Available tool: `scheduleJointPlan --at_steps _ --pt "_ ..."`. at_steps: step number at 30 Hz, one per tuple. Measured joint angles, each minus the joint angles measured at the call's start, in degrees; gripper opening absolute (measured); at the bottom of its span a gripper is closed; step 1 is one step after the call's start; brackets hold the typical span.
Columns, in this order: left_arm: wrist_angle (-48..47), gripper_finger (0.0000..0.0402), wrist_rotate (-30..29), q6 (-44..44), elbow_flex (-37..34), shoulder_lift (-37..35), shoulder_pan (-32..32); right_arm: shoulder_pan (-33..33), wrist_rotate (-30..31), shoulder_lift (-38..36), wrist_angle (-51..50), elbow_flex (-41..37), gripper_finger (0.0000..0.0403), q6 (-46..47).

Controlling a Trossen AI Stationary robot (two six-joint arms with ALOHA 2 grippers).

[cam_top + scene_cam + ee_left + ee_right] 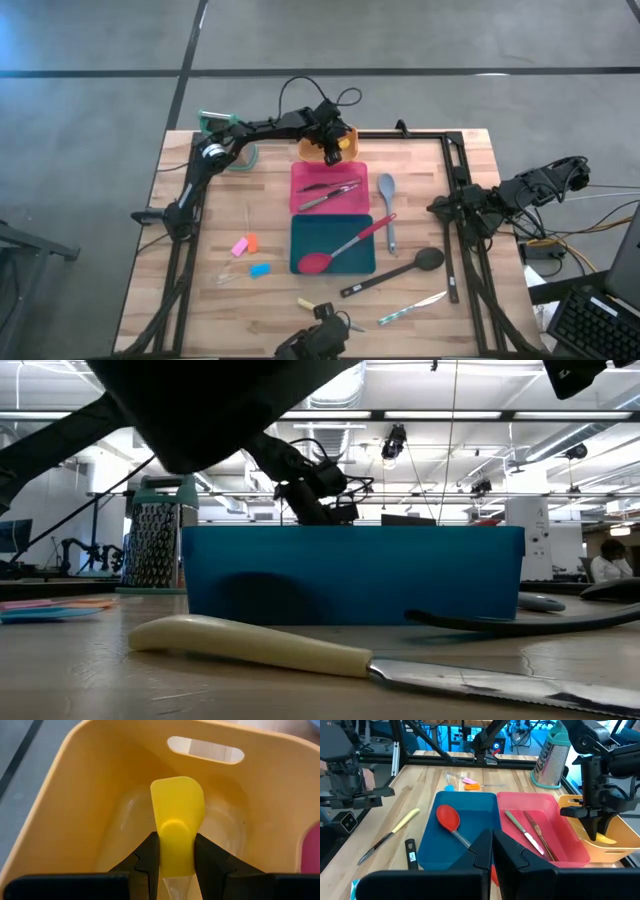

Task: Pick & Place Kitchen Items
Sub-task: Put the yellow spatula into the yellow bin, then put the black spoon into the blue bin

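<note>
My left gripper (175, 855) reaches down into the orange tray (345, 150) at the table's far middle and is shut on a small yellow spatula (177, 805). In the right wrist view it (596, 832) stands upright over that tray (615, 847). My right gripper (492, 851) is shut and empty, waiting at the table's right side (440, 207). A red spoon (345, 245) lies across the teal tray (300, 235). Metal cutlery (330, 190) lies in the pink tray (305, 172). A grey spoon (387, 205), a black spoon (395, 272) and a knife (412, 308) lie on the table. My left gripper pinches the yellow spatula's blade by its two side edges (162, 850), at the handle end of the blade, between its two fingers. The fingers point down from above into the orange tray. The blade's free end (177, 785) points at the tray's floor; whether it touches, I cannot tell.
The green-topped grater (225, 135) stands at the far left. Pink and orange pieces (243, 245) and a blue piece (260, 270) lie near the left front. The three trays stand in a row down the table's middle.
</note>
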Motion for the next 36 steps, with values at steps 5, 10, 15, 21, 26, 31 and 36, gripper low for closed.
scheduleJointPlan --at_steps 5,10,15,21,26,31,36 --pt "0.0 0.0094 0.0 -0.4 0.0 0.0 0.0 0.0 0.0 0.0 0.0 0.0 0.0008 0.0" --pt "0.1 0.0126 0.0 -0.9 0.0 0.0 0.0 0.0 0.0 0.0 0.0 0.0 0.0008 0.0" --pt "0.1 0.0204 0.0 -0.8 0.0 0.0 -0.2 0.0 0.0 0.0 0.0 0.0 0.0008 0.0" --pt "0.1 0.0228 0.0 -0.4 0.0 -0.1 -0.4 0.0 0.0 0.0 0.0 0.0 0.0008 0.0" --pt "-0.6 0.0230 0.0 -0.8 0.5 -1.8 -0.6 0.0 0.0 0.0 0.0 0.0 0.0008 0.0" --pt "-3.1 0.0229 0.2 -3.1 1.0 -6.0 -1.6 0.0 0.0 0.0 0.0 0.0 0.0008 0.0" --pt "-6.4 0.0220 0.1 -3.9 0.2 -11.8 -3.7 0.0 0.0 0.0 0.0 0.0 0.0008 0.0"
